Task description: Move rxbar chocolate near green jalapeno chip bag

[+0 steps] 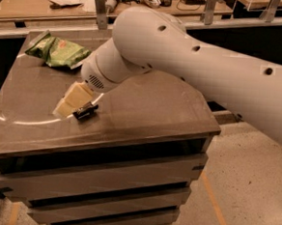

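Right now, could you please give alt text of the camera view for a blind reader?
A white robot arm reaches down over a dark tabletop, its gripper near the black rxbar chocolate. The green jalapeno chip bag lies at the far left corner.

I have the table (155, 110) in the middle of my view, with the bag (56, 50) lying on its back left corner. My gripper (66, 107) is over the front left part of the top, in front of the bag and well apart from it. The bar (85, 111) lies on the table just right of the gripper in my view; I cannot tell whether the gripper is touching it or not. My arm (207, 66) reaches in from the right, over the table's back right part. A desk (22, 7) stands behind the table.
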`<move>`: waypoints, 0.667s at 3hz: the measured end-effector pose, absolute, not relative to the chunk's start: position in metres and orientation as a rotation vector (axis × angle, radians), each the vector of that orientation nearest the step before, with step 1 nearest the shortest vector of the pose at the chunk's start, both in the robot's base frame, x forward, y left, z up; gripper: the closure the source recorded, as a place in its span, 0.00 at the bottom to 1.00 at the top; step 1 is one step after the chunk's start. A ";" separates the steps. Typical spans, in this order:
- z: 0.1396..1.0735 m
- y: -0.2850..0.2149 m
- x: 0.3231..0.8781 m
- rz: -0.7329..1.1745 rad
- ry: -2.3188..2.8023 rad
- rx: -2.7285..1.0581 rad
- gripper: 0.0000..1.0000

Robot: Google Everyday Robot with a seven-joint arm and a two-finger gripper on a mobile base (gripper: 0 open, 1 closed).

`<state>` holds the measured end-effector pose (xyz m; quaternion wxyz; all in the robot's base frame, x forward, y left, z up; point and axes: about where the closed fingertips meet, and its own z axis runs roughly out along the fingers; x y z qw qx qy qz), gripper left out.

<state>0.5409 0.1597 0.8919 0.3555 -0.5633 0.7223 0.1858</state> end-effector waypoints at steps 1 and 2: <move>0.868 0.169 0.543 0.573 1.900 -1.436 0.00; 0.849 0.170 0.543 0.611 1.948 -1.399 0.00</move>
